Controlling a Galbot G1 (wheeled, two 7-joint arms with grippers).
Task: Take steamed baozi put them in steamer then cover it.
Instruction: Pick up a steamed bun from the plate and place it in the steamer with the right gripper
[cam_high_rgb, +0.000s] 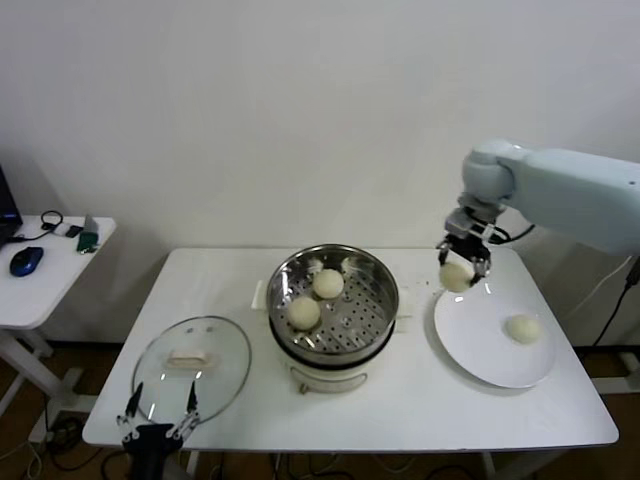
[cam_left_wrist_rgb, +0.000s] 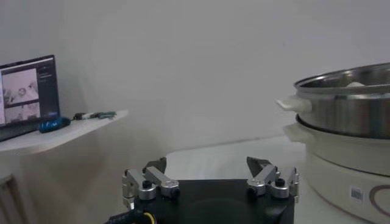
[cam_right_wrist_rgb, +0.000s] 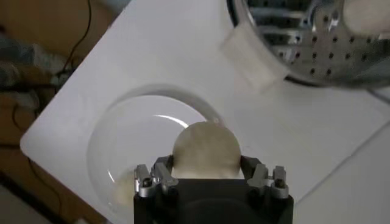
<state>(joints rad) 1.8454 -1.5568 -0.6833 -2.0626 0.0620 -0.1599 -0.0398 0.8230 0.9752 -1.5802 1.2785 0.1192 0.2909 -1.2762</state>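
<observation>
The right end effector (cam_high_rgb: 464, 262), clenched on the 3rd cream-white round baozi (cam_high_rgb: 456, 276), must carry it to the shiny steel steamer pot (cam_high_rgb: 333, 300); the left end effector (cam_high_rgb: 158, 422) idles released.

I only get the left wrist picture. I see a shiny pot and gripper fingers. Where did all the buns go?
Observer: Two steamed baozi sit inside the steamer, on its holed tray.
Operator: And the other buns?
Observer: The right gripper holds one bun in the air over the far edge of the white plate.
Operator: Is that the last one?
Observer: No, one more bun lies on that plate.
Operator: Where is the lid?
Observer: The glass lid lies flat on the table at the steamer's left, just beyond the open left gripper.
</observation>
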